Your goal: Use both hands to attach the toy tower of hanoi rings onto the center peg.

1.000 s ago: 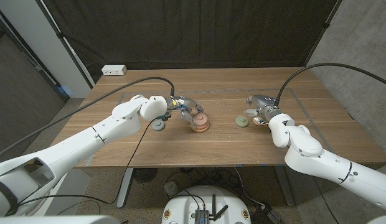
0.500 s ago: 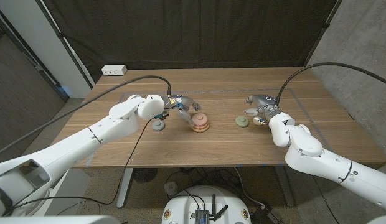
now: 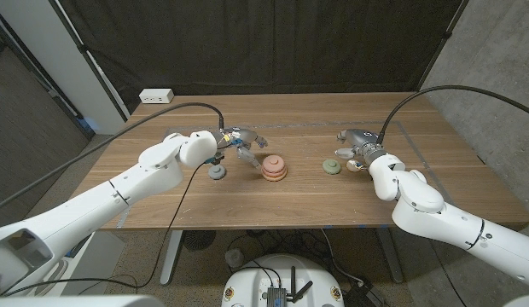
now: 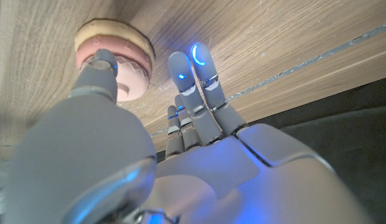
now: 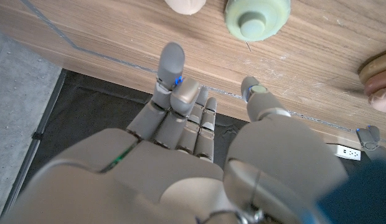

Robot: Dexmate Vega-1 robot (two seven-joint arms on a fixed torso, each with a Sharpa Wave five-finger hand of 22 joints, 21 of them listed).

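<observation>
A stack of pink rings on a tan base [image 3: 275,167] stands mid-table, and it also shows in the left wrist view [image 4: 121,53]. My left hand [image 3: 241,142] hovers just left of the stack with its fingers [image 4: 194,78] spread and nothing in it. A grey ring [image 3: 217,171] lies on the table under that arm. A green ring [image 3: 332,166] with a raised hub [image 5: 258,15] lies right of the stack. My right hand [image 3: 356,153] waits beside it, fingers [image 5: 171,71] stretched and holding nothing. A small beige piece [image 5: 187,5] lies near the green ring.
A white power strip [image 3: 156,96] sits at the table's back left corner. Thin tape lines [image 3: 418,149] mark the wood. A black curtain hangs behind the table, and concrete shows on the right.
My left hand has pulled back from the pink stack, moving left and away. The right hand and the green ring have not moved.
</observation>
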